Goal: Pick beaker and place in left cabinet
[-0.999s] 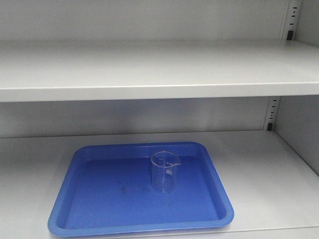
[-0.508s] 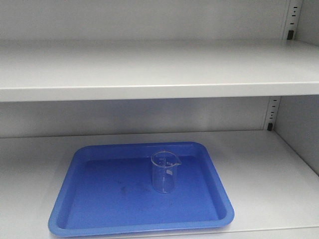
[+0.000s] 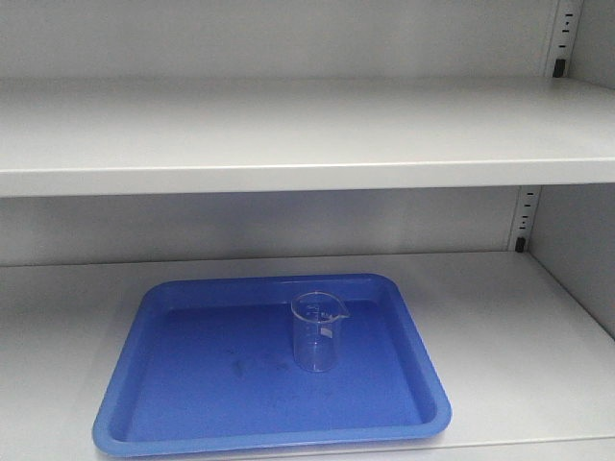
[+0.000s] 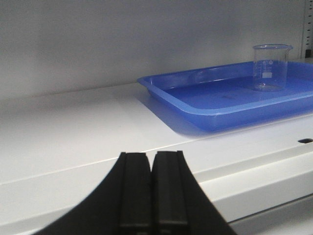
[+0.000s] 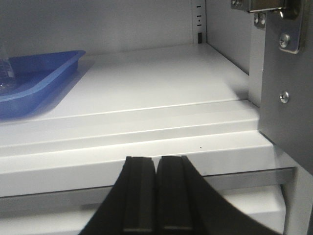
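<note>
The beaker (image 3: 316,331), small clear glass with white marks and a spout, stands upright in a blue tray (image 3: 130,403) on the lower shelf of the pale grey cabinet (image 3: 288,134). In the left wrist view the beaker (image 4: 269,67) stands far right in the tray (image 4: 195,100). My left gripper (image 4: 151,155) is shut and empty, low in front of the shelf edge, well left of the tray. My right gripper (image 5: 156,159) is shut and empty, below the shelf's front lip, right of the tray (image 5: 34,83). Neither gripper shows in the front view.
An upper shelf (image 3: 307,178) overhangs the tray. Slotted strips run up the rear right corner (image 3: 522,221). The cabinet's right side wall with a metal hinge (image 5: 274,7) stands close to my right gripper. Bare shelf (image 5: 156,83) lies right of the tray.
</note>
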`<state>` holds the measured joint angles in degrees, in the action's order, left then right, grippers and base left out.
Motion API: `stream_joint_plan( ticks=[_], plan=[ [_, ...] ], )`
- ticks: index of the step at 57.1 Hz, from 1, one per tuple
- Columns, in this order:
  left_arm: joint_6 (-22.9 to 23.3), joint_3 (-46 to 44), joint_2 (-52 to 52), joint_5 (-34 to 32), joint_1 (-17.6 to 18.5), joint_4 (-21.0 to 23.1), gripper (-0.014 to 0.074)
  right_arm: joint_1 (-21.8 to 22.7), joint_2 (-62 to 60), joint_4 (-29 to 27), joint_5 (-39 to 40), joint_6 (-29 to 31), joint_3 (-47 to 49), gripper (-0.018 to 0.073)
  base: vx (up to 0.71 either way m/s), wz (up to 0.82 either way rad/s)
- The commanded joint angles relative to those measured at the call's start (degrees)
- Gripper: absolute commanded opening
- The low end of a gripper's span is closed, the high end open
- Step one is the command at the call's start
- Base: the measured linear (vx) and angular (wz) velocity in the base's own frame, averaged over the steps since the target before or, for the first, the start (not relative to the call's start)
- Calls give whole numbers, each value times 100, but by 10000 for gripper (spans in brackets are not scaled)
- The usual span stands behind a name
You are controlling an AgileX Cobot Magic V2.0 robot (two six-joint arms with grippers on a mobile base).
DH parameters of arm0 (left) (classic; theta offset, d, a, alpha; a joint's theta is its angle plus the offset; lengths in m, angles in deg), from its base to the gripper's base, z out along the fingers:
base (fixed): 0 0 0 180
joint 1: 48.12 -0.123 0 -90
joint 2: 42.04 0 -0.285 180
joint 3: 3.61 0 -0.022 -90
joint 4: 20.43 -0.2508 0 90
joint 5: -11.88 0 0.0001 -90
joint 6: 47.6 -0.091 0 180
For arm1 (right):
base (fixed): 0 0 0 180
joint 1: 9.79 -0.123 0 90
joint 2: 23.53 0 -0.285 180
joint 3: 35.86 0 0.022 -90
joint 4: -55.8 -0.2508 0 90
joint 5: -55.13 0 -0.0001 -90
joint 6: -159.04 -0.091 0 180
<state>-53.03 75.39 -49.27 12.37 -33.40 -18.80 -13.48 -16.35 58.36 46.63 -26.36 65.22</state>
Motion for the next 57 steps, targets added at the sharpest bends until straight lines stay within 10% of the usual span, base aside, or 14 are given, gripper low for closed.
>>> stream_joint_plan(
  ticks=[1, 57],
  plan=[
    [19, 94, 110, -480, 22, 47, 1, 20, -94, 48, 467, -8, -39, -6, 0, 0],
    [19, 94, 110, -480, 22, 47, 1, 20, -90, 48, 454, -8, -39, -6, 0, 0]
  ],
)
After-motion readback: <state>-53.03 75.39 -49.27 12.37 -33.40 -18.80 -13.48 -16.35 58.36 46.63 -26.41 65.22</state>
